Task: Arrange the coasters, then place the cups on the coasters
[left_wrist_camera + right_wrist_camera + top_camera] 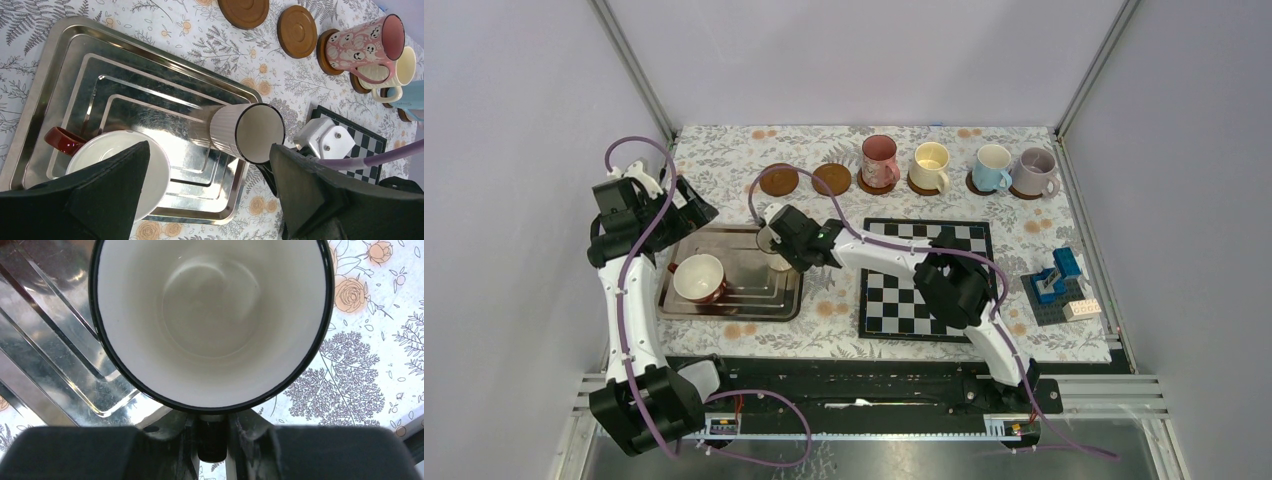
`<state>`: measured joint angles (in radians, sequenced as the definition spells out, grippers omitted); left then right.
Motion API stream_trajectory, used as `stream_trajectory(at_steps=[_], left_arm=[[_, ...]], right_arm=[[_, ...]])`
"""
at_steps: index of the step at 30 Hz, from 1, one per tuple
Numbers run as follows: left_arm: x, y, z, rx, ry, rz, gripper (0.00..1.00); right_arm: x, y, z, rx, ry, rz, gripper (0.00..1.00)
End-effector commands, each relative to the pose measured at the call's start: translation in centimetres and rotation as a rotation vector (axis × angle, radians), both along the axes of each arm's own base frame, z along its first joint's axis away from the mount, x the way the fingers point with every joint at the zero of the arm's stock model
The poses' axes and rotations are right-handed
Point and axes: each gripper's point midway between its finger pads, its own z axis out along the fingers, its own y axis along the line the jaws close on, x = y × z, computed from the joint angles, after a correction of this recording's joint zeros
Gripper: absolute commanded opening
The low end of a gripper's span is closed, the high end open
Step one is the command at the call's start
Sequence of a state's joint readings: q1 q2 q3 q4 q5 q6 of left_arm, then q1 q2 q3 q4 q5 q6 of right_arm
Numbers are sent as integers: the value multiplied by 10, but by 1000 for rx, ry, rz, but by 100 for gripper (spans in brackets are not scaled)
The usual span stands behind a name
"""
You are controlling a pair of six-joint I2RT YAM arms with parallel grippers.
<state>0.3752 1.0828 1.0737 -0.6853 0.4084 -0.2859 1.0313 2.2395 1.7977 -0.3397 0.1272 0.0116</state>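
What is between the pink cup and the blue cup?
The yellow cup stands between the pink cup and the blue cup, sitting on its own coaster. The top view shows this best.

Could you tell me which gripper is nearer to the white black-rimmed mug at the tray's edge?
Right. The right gripper is shut on the white mug itself; the left gripper hovers open above the tray's far-left corner, apart from it.

- Bright, even light from overhead; shadows soft and short.
- Tray (75, 65) throws white glare streaks in both wrist views.
- Right wrist: mug (210, 315) looks sharp, fingers (75, 455) at the bottom are dark and a bit blurry.
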Motion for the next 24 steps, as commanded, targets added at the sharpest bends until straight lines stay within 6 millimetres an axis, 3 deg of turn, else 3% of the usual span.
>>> stream_trajectory(at_steps=[1,7,11,19,24], left_arm=[[4,0,14,6,-66,-3,99],[4,0,15,4,-69,-6,99],[3,0,15,4,-70,-5,99],[2,0,15,7,-73,-3,99],[1,1,14,7,-71,-1,99]], right_arm=[[24,7,90,192,-103,-21,0],[54,-9,145,336,-197,-78,0],[88,-28,166,375,-281,-153,0],[158,-69,169,354,-355,-247,0],[187,-86,152,347,-315,-257,0]])
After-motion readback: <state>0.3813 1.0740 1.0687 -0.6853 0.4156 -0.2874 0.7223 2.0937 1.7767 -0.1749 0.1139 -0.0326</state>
